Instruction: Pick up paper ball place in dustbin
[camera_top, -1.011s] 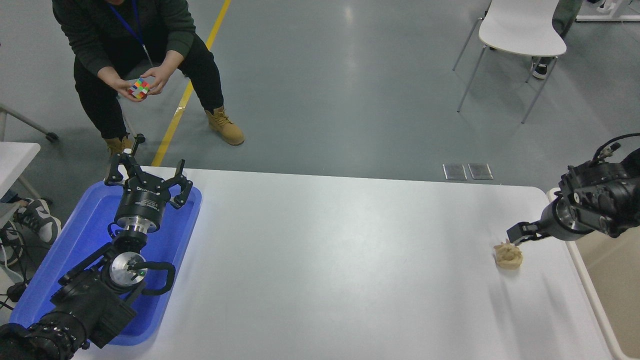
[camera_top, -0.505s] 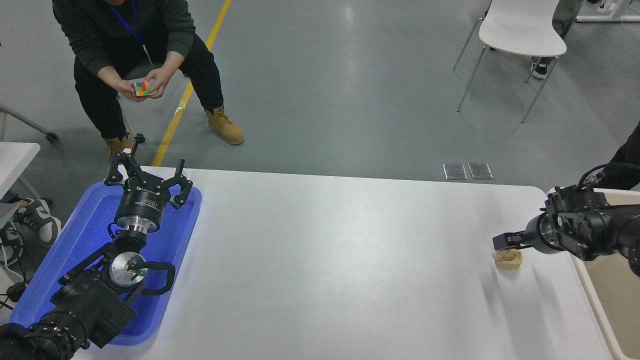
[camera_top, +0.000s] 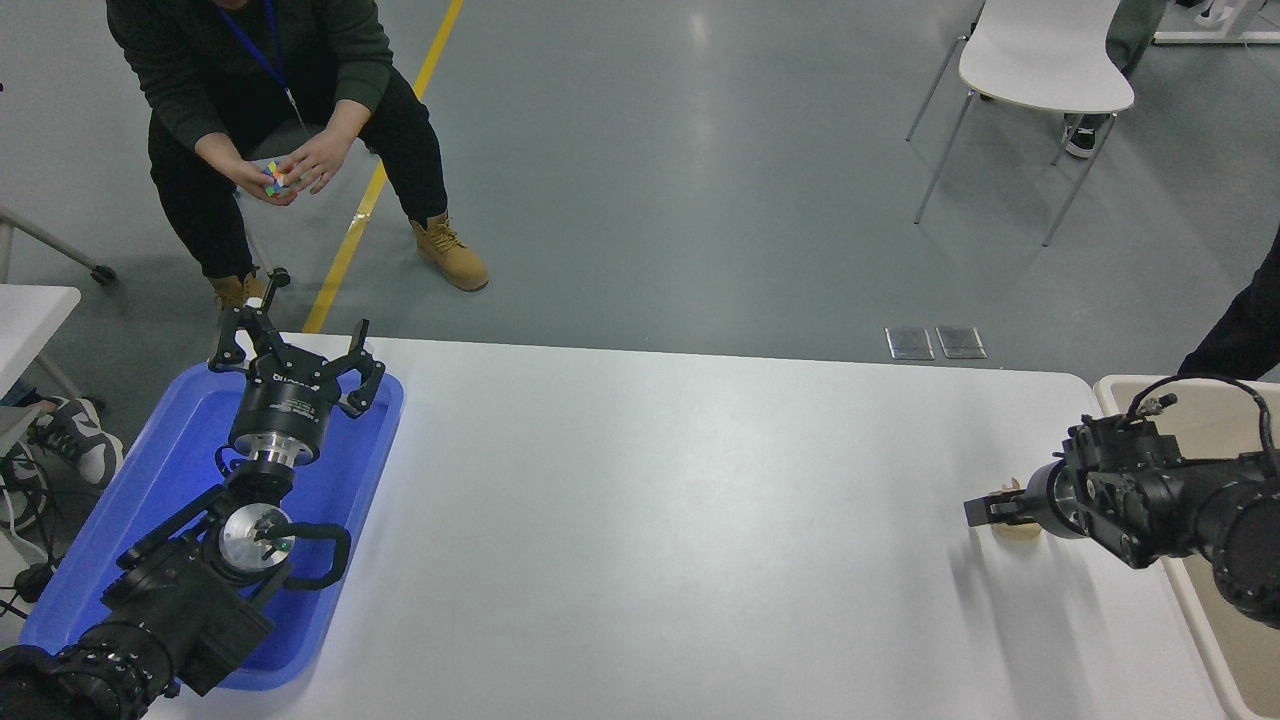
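Paper ball (camera_top: 1020, 530) is largely hidden beneath the right gripper (camera_top: 985, 509), whose jaw state cannot be told. Jaws should be centred around it before closure. Left gripper (camera_top: 295, 360) is parked, spread, over the blue tray (camera_top: 150, 470).

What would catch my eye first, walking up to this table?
Probably the bright blue tray at the table's left end, with the parked left gripper over it. At the right end, the right gripper reaches over a small paper ball, largely hiding it, beside the dustbin.

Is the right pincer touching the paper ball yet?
Cannot tell. In the head view the right pincer overlaps and mostly hides the paper ball; neither contact nor gap shows.
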